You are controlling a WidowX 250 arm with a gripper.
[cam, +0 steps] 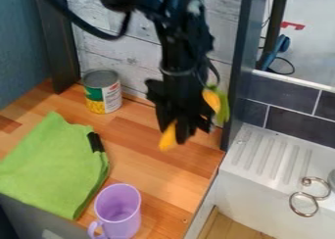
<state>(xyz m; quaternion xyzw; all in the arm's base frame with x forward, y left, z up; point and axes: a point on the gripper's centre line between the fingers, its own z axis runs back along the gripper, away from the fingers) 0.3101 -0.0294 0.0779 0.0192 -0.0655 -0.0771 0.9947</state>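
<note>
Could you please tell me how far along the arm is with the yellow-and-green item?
Pick-up looks done: the yellow-and-green item appears to be in hand, showing on both sides of the gripper. Setting down seems left, since its green part shows against the dark post, above the wooden counter.

"Where's the black gripper?"

"Over the wooden counter, touching a yellow piece. A yellow-and-green piece shows at its one o'clock; I can't tell whether they're joined."

"What's around the gripper?"

"A can at ten, a green cloth between eight and nine, an upright purple cup at seven."

"Four o'clock?"

"Metal rings."
</note>
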